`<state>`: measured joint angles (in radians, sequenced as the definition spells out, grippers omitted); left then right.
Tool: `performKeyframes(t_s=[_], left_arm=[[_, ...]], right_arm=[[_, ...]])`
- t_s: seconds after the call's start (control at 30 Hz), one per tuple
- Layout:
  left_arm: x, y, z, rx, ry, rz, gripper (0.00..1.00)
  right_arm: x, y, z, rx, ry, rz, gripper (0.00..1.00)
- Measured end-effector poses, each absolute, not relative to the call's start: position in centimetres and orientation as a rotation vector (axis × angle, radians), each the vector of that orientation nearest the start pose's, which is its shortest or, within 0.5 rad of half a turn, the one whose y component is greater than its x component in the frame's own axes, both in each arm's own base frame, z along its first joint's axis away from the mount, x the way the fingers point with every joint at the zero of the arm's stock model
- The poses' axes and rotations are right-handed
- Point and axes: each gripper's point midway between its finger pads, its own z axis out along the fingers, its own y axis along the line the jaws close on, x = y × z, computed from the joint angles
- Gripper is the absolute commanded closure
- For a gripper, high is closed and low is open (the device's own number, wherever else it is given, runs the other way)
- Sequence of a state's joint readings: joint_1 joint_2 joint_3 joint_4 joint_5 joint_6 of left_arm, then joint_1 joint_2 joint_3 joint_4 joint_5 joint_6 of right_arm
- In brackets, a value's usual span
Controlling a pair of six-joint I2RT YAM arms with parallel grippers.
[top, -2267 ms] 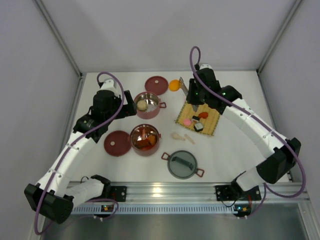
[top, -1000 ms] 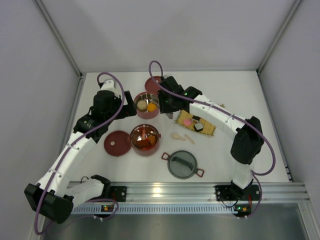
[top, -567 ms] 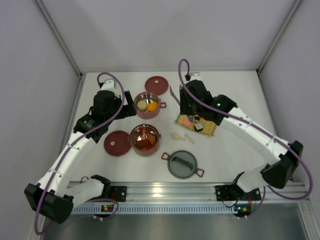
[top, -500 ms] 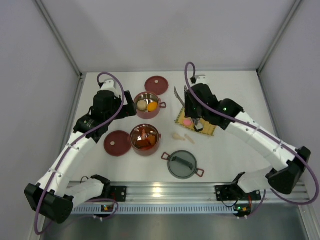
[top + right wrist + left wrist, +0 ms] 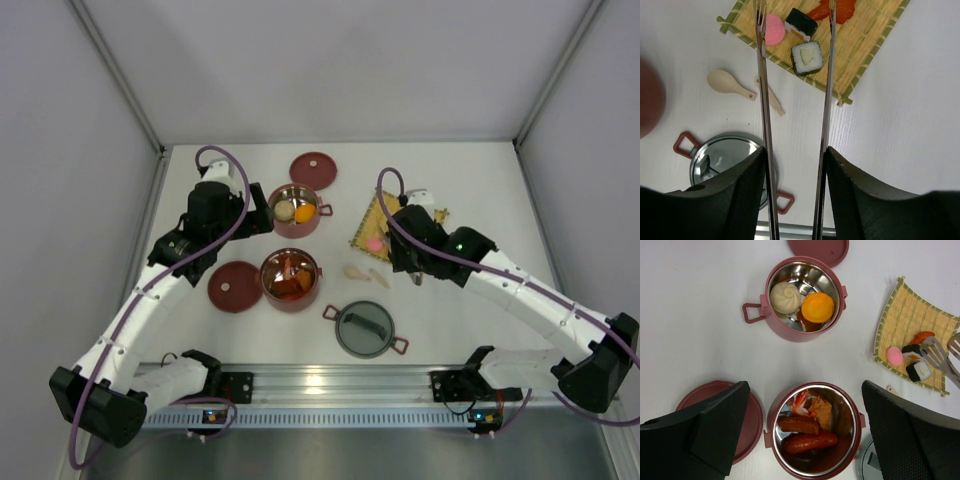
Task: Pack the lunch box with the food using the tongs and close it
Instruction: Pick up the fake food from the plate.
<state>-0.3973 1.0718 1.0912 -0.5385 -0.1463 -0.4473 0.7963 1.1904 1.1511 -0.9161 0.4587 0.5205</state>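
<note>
2 red tiers (image 5: pixel 790 334) open w/ food (image 5: pixel 817 307) inside, tongs (image 5: pixel 765 100) arms apart above sushi (image 5: pixel 806 57), grey lid (image 5: pixel 364 330) off

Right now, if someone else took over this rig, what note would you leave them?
Left gripper: open, empty, above the two bowls.
Right gripper: part open, holding the tongs, whose tips are apart over the mat.
Done: bun and orange piece in the far bowl. Sausages and shrimp in the near bowl.
Left: pack the pink piece, two sushi and red piece from the mat. Then stack the bowls and close. The flat red lids and grey domed lid lie on the table.
</note>
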Motion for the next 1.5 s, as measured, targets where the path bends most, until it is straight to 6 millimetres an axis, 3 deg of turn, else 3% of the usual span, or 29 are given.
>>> performKeyframes(t_s=[0.67,0.83,1.27,1.5], left_arm=[[31.3,-12.3,25.3,-0.141,2.1,-0.359,0.01],[31.3,-12.3,25.3,-0.141,2.1,-0.359,0.01],[31.3,-12.3,25.1,-0.141,2.105,-0.356,0.01],[31.3,-12.3,25.1,-0.142,2.105,-0.357,0.01]], right_arm=[[23.2,14.5,15.5,-0.199,2.467,-0.073,0.52],[23.1,13.9,14.5,-0.202,2.494,-0.081,0.57],[23.7,14.8,13.7,-0.228,2.499,-0.048,0.73],[24.2,15.1,14.9,-0.218,2.477,-0.035,0.78]])
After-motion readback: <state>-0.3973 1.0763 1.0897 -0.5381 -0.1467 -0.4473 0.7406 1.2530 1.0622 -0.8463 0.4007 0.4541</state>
